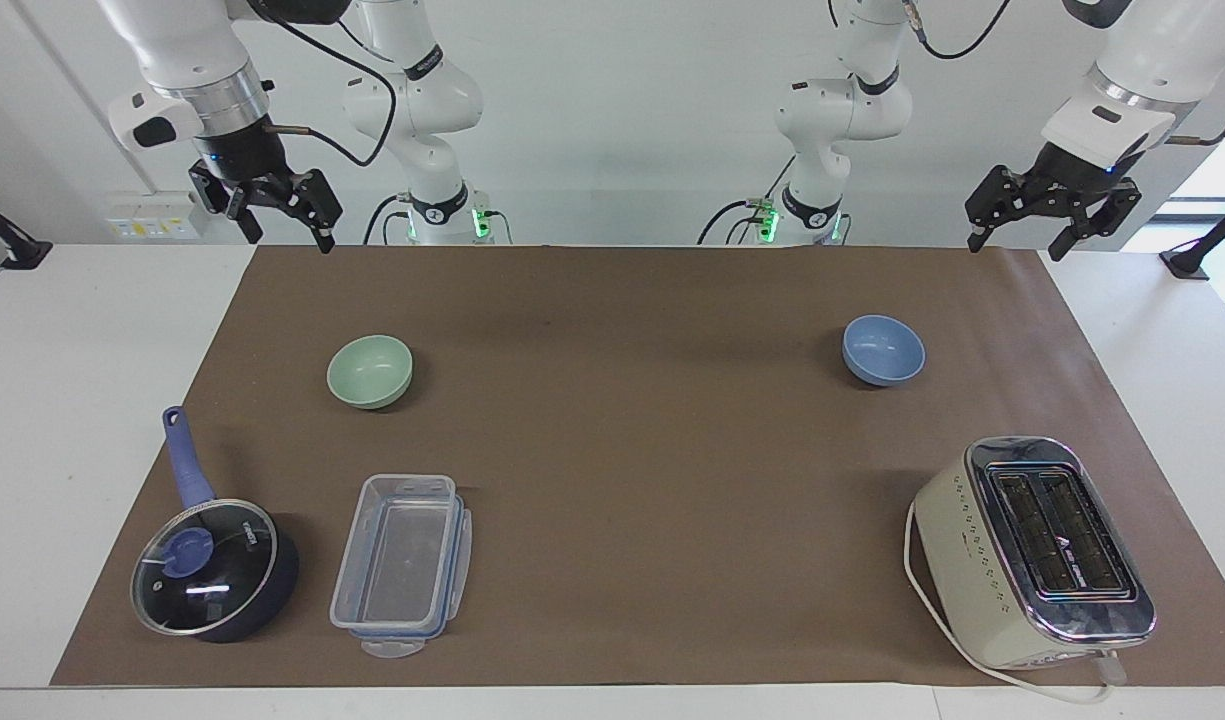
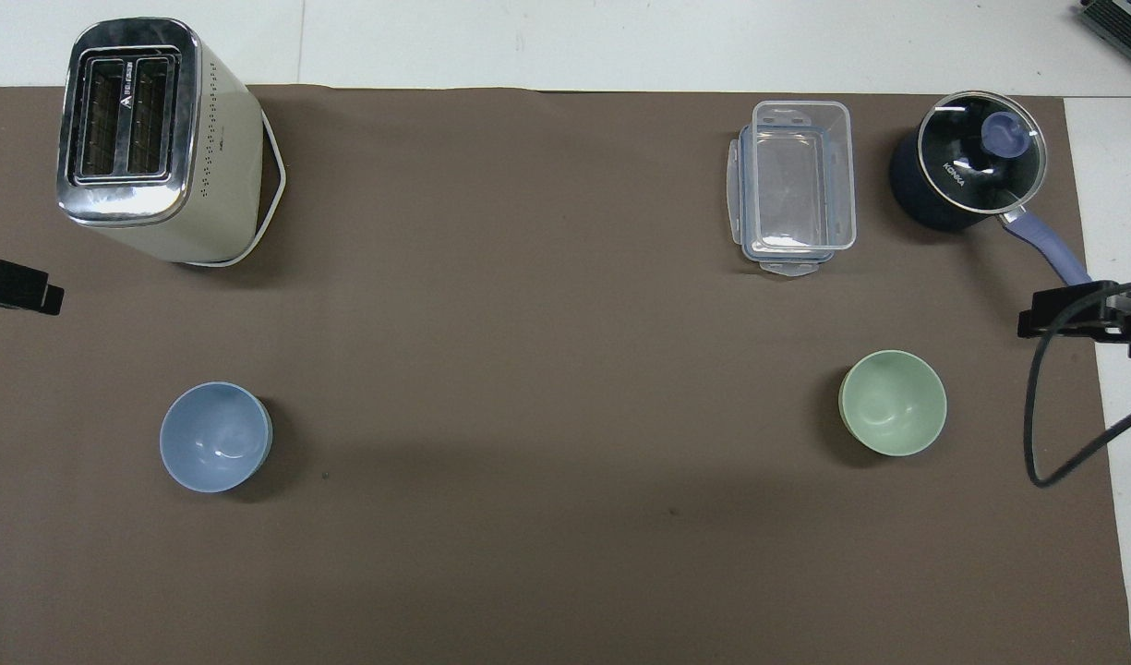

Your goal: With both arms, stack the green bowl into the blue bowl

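Note:
The green bowl (image 1: pixel 369 371) stands upright and empty on the brown mat toward the right arm's end; it also shows in the overhead view (image 2: pixel 893 403). The blue bowl (image 1: pixel 883 350) stands upright and empty toward the left arm's end, and shows in the overhead view too (image 2: pixel 215 437). The two bowls are far apart. My right gripper (image 1: pixel 287 238) hangs open and empty, raised at the mat's edge by the robots at its own end; its tip shows in the overhead view (image 2: pixel 1073 319). My left gripper (image 1: pixel 1022 238) hangs open and empty at its own end, with its tip in the overhead view (image 2: pixel 16 286).
A cream toaster (image 1: pixel 1032 550) with a white cord stands farther from the robots than the blue bowl. A clear plastic container (image 1: pixel 402 565) and a dark blue saucepan with a glass lid (image 1: pixel 212 565) stand farther from the robots than the green bowl. The brown mat (image 1: pixel 622 450) covers the table.

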{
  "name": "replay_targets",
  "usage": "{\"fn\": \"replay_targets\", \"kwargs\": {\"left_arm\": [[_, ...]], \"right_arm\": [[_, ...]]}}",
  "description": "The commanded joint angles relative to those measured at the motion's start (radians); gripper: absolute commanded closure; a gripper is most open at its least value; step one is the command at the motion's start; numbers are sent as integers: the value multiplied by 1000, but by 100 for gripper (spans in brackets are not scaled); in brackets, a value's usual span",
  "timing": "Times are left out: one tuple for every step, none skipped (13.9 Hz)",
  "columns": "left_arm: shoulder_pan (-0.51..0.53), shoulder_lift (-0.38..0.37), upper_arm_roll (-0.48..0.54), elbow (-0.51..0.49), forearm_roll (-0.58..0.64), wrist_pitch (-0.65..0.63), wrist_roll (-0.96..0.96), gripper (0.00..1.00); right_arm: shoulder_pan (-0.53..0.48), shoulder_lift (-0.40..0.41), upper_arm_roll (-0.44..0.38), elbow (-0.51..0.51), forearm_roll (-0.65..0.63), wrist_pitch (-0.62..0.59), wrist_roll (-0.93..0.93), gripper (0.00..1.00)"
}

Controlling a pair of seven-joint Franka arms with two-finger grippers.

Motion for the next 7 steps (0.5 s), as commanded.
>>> {"fn": "replay_targets", "kwargs": {"left_arm": [[-14, 1, 10, 2, 9, 8, 8, 0], [-14, -2, 10, 1, 8, 9, 9, 0], [-13, -2, 10, 1, 6, 9, 11, 0], [-10, -2, 10, 1, 6, 8, 11, 0], [-11, -3, 10, 1, 6, 4, 6, 0], [-13, -3, 10, 1, 4, 1, 3, 0], [-11, -3, 10, 1, 4, -5, 2, 0]], "right_arm": [[-4, -8, -4, -3, 21, 1, -25, 0], [-4, -6, -3, -5, 21, 1, -25, 0], [-4, -8, -3, -3, 21, 1, -25, 0], [-4, -6, -3, -3, 21, 1, -25, 0], [-4, -8, -4, -3, 21, 1, -25, 0], [-4, -6, -3, -3, 21, 1, -25, 0], [-4, -8, -3, -3, 21, 1, -25, 0]]}}
